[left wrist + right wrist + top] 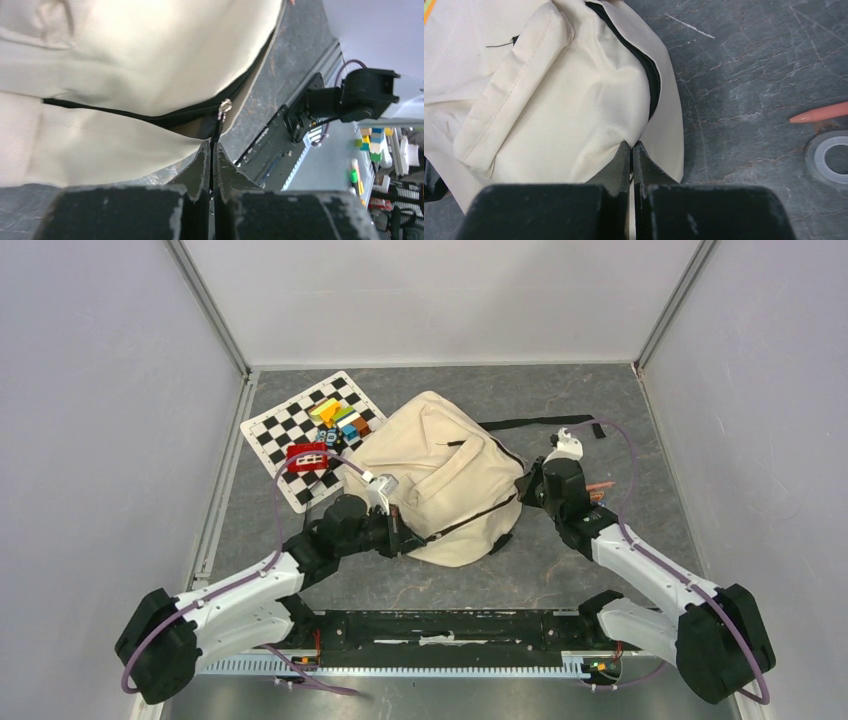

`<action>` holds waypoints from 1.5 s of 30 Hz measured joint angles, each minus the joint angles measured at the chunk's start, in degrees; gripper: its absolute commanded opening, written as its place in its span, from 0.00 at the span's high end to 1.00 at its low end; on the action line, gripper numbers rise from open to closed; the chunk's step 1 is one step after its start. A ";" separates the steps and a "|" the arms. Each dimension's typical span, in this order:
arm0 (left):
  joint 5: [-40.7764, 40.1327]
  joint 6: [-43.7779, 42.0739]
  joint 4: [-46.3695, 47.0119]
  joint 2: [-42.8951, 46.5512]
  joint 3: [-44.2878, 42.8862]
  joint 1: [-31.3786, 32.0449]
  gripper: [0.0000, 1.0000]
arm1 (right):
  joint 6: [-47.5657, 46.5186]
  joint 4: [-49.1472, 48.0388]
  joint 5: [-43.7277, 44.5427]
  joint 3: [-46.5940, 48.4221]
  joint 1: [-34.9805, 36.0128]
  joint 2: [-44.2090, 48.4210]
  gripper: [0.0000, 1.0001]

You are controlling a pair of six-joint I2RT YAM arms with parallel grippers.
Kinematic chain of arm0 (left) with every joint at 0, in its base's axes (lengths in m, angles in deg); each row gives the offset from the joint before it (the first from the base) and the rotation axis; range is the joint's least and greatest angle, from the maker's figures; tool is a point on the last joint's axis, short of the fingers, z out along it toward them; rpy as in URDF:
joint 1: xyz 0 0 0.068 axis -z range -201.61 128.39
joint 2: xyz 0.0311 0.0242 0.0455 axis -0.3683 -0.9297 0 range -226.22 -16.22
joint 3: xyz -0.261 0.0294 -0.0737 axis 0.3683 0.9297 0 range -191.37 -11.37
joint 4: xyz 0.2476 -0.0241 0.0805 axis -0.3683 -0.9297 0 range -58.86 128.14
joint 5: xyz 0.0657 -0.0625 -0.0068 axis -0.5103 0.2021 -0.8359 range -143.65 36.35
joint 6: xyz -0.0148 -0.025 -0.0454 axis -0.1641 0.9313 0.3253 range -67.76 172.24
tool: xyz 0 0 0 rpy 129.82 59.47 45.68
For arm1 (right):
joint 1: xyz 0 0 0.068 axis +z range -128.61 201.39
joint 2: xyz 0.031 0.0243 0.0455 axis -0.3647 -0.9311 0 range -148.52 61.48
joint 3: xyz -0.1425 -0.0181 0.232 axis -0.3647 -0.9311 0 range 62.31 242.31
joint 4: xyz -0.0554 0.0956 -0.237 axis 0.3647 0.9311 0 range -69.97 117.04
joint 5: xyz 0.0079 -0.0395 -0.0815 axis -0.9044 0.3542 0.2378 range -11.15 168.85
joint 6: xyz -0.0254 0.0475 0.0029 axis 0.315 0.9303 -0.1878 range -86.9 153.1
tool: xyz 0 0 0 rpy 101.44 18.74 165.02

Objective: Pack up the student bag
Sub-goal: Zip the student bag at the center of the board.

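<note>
The student bag [440, 475], a cream canvas backpack with black zipper trim, lies in the middle of the table. At its near left edge my left gripper [405, 537] is shut on the black cord of the zipper pull [220, 120], which runs from the metal slider [225, 105] down between the fingers [202, 165]. The zipper line [125, 115] stretches off to the right. My right gripper [631, 145] is at the bag's right side [527, 492], shut on a fold of the cream fabric [574, 120] beside another black zipper [651, 80].
A chessboard mat [285, 430] lies back left with coloured blocks [342, 420] and a red toy [306, 458] on it. A black strap [540, 422] trails behind the bag. A pink pen [819, 112] and a tape roll [830, 157] lie right of the bag.
</note>
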 measured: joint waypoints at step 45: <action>10.86 -6.71 -7.17 -9.64 -8.79 -5.29 0.98 | -51.60 5.60 -23.56 8.81 25.44 -5.51 0.10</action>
